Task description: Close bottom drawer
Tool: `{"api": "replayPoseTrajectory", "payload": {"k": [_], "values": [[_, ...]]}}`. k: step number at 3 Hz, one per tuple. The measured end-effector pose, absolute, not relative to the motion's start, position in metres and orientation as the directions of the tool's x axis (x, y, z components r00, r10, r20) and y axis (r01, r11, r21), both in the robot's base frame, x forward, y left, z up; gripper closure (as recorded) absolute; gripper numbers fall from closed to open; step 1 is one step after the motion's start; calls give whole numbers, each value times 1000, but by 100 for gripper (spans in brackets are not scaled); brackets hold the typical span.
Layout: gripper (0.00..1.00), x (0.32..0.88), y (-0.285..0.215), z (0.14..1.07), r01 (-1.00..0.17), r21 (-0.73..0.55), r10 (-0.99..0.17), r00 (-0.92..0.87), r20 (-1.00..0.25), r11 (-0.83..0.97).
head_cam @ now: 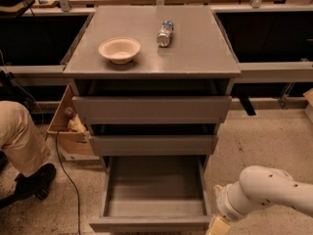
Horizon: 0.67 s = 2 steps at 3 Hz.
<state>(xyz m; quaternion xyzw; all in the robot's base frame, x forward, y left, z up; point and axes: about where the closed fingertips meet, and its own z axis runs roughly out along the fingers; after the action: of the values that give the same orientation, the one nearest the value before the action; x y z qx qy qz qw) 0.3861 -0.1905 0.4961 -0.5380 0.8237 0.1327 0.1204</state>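
The bottom drawer (154, 187) is the lowest of three grey drawers and stands pulled far out, its shallow box empty. Its flat front panel (151, 224) is at the lower edge of the camera view. The middle drawer (152, 144) and the top drawer (151, 109) each stick out a little. My white arm (269, 190) comes in from the lower right. My gripper (218, 226) is at its tan end, just right of the bottom drawer's front right corner, partly cut off by the frame edge.
A pale bowl (120, 49) and a can lying on its side (165, 33) are on the cabinet top. A seated person's leg and black shoe (22, 146) are at the left, beside an open cardboard box (68, 129) and a floor cable (66, 180).
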Motion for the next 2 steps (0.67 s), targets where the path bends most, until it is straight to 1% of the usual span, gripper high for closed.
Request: {"api": "replayPoseTrajectory", "payload": {"k": [1,2], "values": [[0,399,-185,450,-908,108,-821,-413,-394,405],[0,414,-172,392,-912,114,-784,-397,-477,393]]}}
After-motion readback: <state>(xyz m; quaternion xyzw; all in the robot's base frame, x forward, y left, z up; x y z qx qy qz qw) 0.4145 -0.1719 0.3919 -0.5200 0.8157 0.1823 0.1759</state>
